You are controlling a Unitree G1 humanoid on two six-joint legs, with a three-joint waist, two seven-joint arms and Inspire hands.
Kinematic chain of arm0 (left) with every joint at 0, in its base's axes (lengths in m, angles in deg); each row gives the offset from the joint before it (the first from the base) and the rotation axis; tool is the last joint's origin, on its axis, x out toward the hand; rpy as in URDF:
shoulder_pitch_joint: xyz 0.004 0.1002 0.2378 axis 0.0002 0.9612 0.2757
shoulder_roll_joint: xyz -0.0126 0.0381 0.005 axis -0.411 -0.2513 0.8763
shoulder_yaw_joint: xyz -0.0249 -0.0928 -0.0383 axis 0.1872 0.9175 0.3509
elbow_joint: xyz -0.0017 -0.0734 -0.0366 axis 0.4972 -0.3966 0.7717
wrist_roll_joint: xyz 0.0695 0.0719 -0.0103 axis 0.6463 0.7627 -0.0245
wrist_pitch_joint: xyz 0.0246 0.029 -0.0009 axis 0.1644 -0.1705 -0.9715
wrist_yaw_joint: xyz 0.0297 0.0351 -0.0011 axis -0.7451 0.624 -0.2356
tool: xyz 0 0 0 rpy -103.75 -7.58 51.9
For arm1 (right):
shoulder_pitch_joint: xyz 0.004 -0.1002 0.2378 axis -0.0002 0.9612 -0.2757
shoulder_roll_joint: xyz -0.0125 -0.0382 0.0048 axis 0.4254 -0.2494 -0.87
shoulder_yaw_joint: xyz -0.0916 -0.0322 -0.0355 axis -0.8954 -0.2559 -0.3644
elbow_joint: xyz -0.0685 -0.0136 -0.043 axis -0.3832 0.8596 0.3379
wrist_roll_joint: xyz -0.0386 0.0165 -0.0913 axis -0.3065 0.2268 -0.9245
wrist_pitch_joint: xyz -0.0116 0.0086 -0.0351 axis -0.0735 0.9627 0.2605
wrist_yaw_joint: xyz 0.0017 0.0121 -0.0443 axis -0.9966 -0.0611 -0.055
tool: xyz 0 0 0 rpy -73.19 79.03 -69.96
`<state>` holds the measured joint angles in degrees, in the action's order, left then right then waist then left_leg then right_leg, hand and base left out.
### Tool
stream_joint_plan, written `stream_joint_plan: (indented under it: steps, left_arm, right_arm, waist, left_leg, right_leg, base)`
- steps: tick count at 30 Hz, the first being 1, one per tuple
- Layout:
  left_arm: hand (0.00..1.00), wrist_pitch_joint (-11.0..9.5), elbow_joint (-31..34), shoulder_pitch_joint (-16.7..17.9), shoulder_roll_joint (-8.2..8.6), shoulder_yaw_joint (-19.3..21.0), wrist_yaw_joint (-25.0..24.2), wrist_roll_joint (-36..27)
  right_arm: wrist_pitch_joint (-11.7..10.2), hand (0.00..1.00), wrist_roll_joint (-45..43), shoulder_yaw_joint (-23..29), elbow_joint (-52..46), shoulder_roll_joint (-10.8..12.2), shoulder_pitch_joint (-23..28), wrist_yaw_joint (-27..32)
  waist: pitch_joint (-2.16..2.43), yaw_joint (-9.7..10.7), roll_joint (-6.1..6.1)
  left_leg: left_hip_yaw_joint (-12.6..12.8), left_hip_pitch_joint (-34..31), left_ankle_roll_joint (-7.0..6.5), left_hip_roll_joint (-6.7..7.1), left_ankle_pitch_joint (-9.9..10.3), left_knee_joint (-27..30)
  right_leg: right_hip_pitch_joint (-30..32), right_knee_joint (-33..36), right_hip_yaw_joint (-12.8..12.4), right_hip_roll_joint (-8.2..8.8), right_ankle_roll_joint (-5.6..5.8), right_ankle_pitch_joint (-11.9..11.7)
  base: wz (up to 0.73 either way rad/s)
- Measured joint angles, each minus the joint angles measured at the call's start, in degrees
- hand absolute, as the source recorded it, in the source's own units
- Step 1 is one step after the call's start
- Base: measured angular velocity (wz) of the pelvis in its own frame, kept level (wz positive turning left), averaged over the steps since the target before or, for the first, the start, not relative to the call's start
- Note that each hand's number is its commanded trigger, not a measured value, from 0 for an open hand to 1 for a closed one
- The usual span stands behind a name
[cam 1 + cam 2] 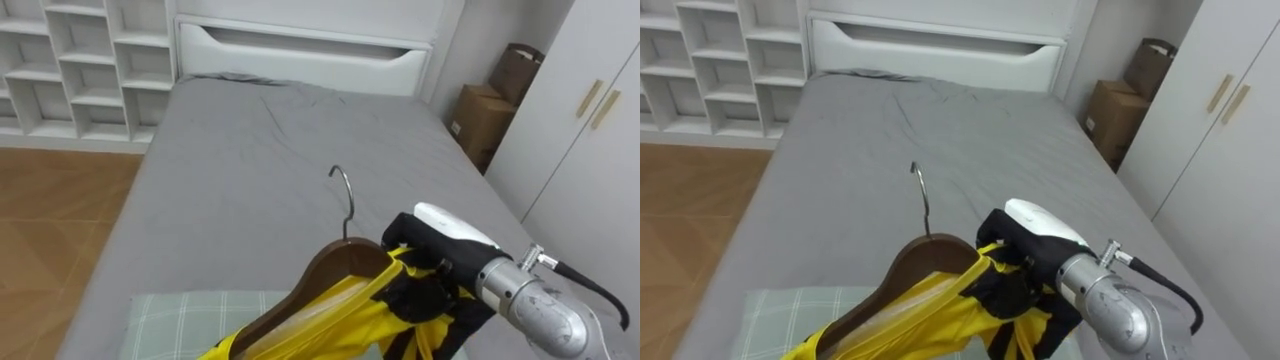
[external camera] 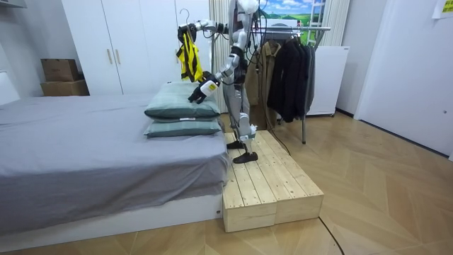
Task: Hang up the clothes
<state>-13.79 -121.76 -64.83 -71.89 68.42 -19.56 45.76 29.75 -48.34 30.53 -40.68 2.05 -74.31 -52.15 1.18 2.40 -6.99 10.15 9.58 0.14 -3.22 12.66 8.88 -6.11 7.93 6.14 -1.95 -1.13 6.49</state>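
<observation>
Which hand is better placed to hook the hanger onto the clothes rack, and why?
Right. The right hand grips the wooden hanger carrying the yellow garment, held high; the left hand sits low beside the pillows.

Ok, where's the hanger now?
Lower centre of the eye views: the wooden hanger, carrying the yellow garment, is gripped by the right robot hand above the grey bed.

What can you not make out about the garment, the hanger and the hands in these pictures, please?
Yellow-and-black garment: cut off by the eye views' bottom edge; its type is unclear.
Brown wooden hanger: its right end is hidden behind the right hand.
Left hand: whether it touches the green checked pillow is too small to tell in the room view.
</observation>
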Motion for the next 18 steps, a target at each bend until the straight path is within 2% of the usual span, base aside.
stream_joint_plan:
  steps: [2,6,8,10,12,14,15,16,18]
  left_arm:
    - [0.00,0.0,0.0,0.0,0.08,0.0,0.7,0.1]
    - [0.00,0.0,1.1,-0.1,1.39,-0.6,3.6,1.4]
    - [0.00,0.0,2.8,-0.1,2.43,-2.2,5.5,2.6]
    - [0.00,0.1,7.5,0.5,4.09,-4.9,7.7,6.9]
    - [0.00,0.2,10.4,1.0,4.89,-5.8,8.6,10.9]
    - [0.00,1.5,14.4,1.3,5.43,-8.5,10.1,14.8]
    - [0.00,3.1,18.6,2.0,6.07,-11.0,11.2,17.7]
    - [0.00,4.2,22.2,2.6,6.63,-12.9,11.9,20.7]
    - [0.00,6.1,28.4,3.6,7.15,-15.9,12.1,24.0]
  right_arm:
    - [0.0,1.00,0.0,0.0,0.0,0.0,0.0,0.0]
    - [-0.3,1.00,0.4,0.1,0.2,0.0,0.0,0.2]
    - [-1.2,1.00,0.5,1.1,0.2,0.0,0.0,0.2]
    - [-3.6,1.00,0.6,3.8,1.3,-0.1,0.0,0.2]
    - [-5.1,1.00,0.4,5.3,2.4,-0.1,0.0,0.2]
    - [-6.6,1.00,0.4,6.5,3.7,-0.1,0.0,0.2]
    - [-7.4,1.00,-0.3,7.0,5.0,-0.1,0.0,0.2]
    - [-7.5,1.00,-1.7,7.8,5.6,-0.1,0.0,0.2]
    - [-7.9,1.00,-2.8,9.4,6.3,-0.2,0.0,0.2]
  waist:
    - [0.00,-0.4,0.00]
    - [-0.09,-1.1,0.28]
    - [-0.22,-1.2,0.46]
    - [-0.25,-1.3,0.49]
    - [-0.30,-1.3,0.56]
    - [-0.58,-1.4,0.85]
    - [-0.72,-1.7,1.07]
    - [-0.76,-1.9,1.14]
    - [-0.73,-1.8,1.46]
  left_leg:
    - [0.4,0.0,0.00,-0.01,0.0,0.0]
    - [0.6,0.2,0.00,0.01,0.0,-0.2]
    - [0.5,0.2,0.00,0.00,0.0,-0.2]
    - [0.2,-0.1,-0.02,0.10,0.0,-0.1]
    - [0.2,-0.1,-0.02,0.09,0.0,-0.1]
    - [0.0,-0.2,-0.03,0.12,0.0,-0.1]
    - [-0.1,-0.5,-0.03,0.26,0.0,0.2]
    - [-0.7,-1.4,-0.16,0.67,-0.1,0.7]
    - [-1.0,-2.4,-0.43,0.91,-0.3,0.9]
  right_leg:
    - [0.2,0.0,-0.6,-0.04,0.00,0.0]
    - [0.3,0.4,-0.9,-0.05,0.00,0.0]
    - [0.4,0.7,-0.8,-0.02,0.00,0.0]
    - [0.6,0.8,-0.3,0.12,0.00,0.0]
    - [0.6,0.7,-0.2,0.12,0.00,0.0]
    - [0.6,0.7,-0.1,0.19,0.00,0.0]
    - [0.9,0.7,0.1,0.42,-0.13,0.1]
    - [1.5,0.8,0.4,0.82,-0.63,0.6]
    - [2.7,1.4,0.6,1.13,-0.52,0.7]
  base:
    - [-0.12]
    - [-0.04]
    - [0.05]
    - [0.10]
    - [0.00]
    - [0.00]
    - [0.07]
    - [0.14]
    - [0.17]
